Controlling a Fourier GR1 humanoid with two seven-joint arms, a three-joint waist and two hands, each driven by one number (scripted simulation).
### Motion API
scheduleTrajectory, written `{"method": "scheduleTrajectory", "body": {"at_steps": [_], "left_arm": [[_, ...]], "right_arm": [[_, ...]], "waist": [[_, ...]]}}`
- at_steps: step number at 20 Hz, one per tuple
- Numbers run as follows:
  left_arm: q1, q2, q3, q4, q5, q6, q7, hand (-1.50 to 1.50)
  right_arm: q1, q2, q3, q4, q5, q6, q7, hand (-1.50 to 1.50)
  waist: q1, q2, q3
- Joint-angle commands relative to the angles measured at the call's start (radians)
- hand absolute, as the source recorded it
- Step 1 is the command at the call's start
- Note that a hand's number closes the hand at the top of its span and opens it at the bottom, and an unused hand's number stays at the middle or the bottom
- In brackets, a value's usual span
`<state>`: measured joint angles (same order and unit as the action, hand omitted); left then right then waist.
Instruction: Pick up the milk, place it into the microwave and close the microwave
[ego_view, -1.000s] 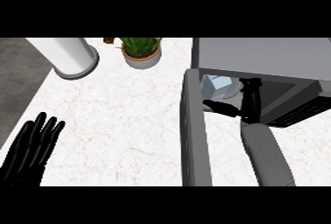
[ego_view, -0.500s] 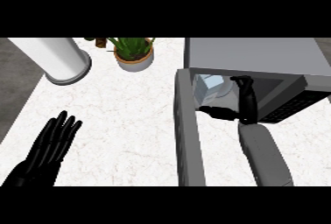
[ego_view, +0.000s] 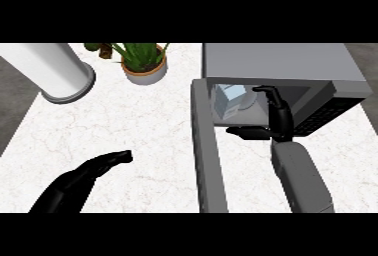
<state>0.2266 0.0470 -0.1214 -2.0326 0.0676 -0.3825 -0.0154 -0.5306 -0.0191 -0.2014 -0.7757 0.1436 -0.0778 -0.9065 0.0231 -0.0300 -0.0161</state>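
The white marbled counter (ego_view: 133, 125) fills most of the head view. On its far right part stands the grey microwave (ego_view: 280, 62), a boxy body with a dark control panel (ego_view: 325, 112) on the right of its front. Its door (ego_view: 207, 150) is swung fully open and runs as a long grey bar from the oven's left corner toward the lower edge of the view. A tall white cylinder (ego_view: 48, 67) stands at the counter's far left corner, and near it, to the right, is a potted plant (ego_view: 144, 62) with green leaves in a grey pot with an orange rim.

The grey right forearm (ego_view: 299, 175) comes up just right of the door. The right hand (ego_view: 279, 117) is at the oven's mouth, its fingers stretched up with only the tips hooked and the thumb stuck out to the left — spread apart, closed on nothing. The left hand (ego_view: 81, 180) is low at the left over the bare counter, fingers relaxed and bent a little forward, holding nothing.

The milk (ego_view: 227, 102) stands upright inside the microwave, at the left of the cavity and just left of the right hand's fingers — a small carton with pale blue and white faces and a sloped top. Darker markings show on its front, too small to read.
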Motion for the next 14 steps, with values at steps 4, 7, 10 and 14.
{"method": "scheduleTrajectory", "body": {"at_steps": [4,7,10,14], "left_arm": [[-0.098,-0.017,-0.091,0.147,-0.128,-0.001,-0.029,1.50],[-0.114,-0.023,-0.101,0.194,-0.135,0.001,-0.012,1.50],[-0.191,-0.036,-0.111,0.308,-0.233,0.061,-0.084,1.50],[-0.250,-0.025,-0.179,0.380,-0.264,0.007,-0.027,1.50]], "right_arm": [[0.015,-0.042,-0.031,0.114,-0.035,0.059,0.176,-1.50],[0.112,-0.039,0.011,0.022,-0.042,0.119,0.168,-1.50],[0.236,-0.021,0.064,-0.140,-0.038,0.137,0.225,-1.50],[0.333,-0.036,0.077,-0.295,-0.061,0.162,0.260,-1.50]], "waist": [[-0.028,0.033,0.016],[-0.030,0.028,0.016],[-0.043,0.025,0.015],[-0.050,0.025,0.015]]}}
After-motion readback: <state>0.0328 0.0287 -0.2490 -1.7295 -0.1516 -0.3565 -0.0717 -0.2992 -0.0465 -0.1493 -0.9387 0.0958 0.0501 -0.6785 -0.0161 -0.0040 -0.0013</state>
